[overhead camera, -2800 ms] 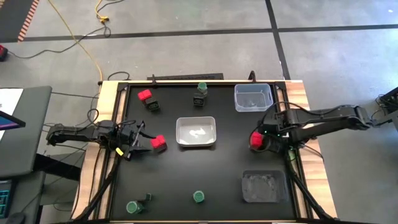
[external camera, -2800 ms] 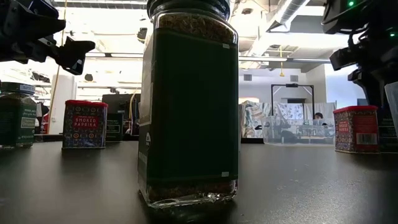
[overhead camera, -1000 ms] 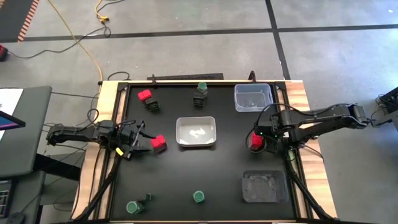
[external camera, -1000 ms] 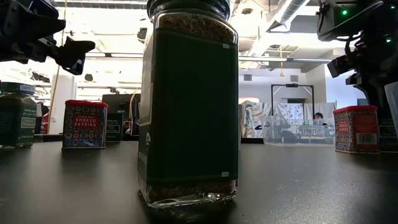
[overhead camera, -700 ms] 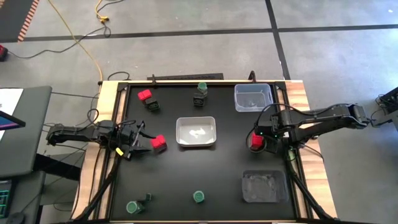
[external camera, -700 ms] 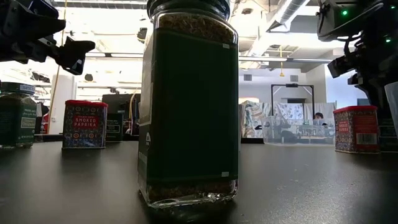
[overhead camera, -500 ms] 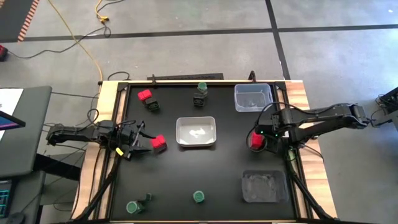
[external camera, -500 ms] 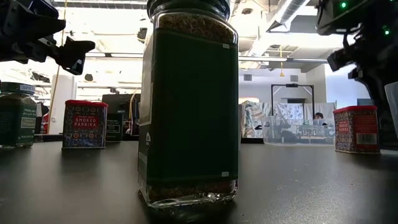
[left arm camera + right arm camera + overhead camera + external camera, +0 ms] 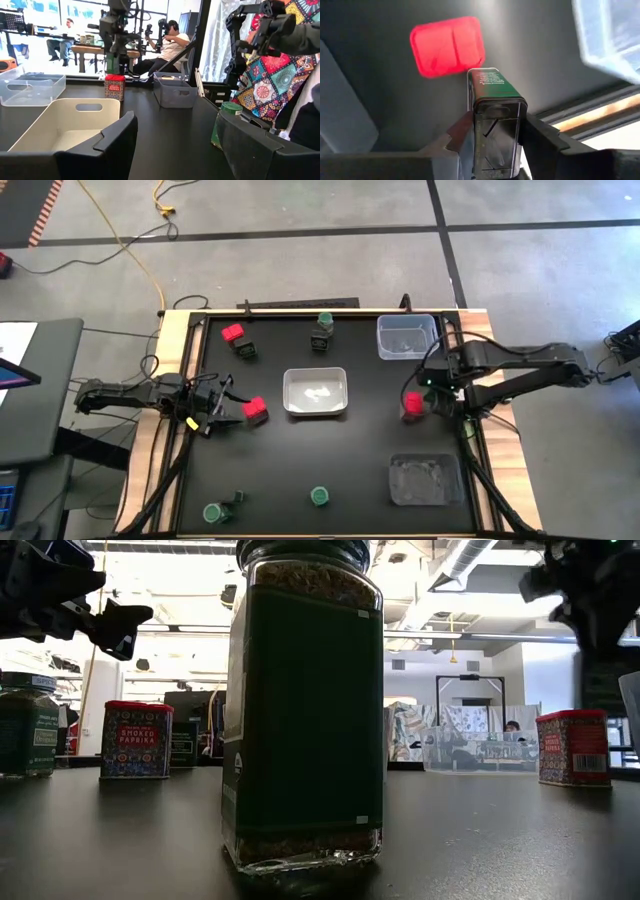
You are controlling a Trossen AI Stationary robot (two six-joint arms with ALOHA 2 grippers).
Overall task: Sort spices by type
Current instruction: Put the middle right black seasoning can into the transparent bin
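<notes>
My right gripper is shut on a dark squarish spice jar with a green label, above the table's right side. A red spice box stands on the table below it. My left gripper waits at the table's left side, level and open with nothing between its fingers. Another red box stands just ahead of it and lower. More spices stand at the far left, far middle and near edge. My right gripper pinches the jar's two opposite sides between its two fingers, at the end nearest the wrist. The fingers come from above, pointing down. The jar hangs below them, lifted clear of the table and above the red box.
A white tray sits mid-table, a clear tray at the far right and a grey tray at the near right. A big green-labelled jar stands close in front of the low camera. People sit in the room beyond the table.
My right gripper has shut on the jar and gone up with it, so the jar now hangs higher above the table. The red box beneath it has stayed on the table and now shows whole from above.
</notes>
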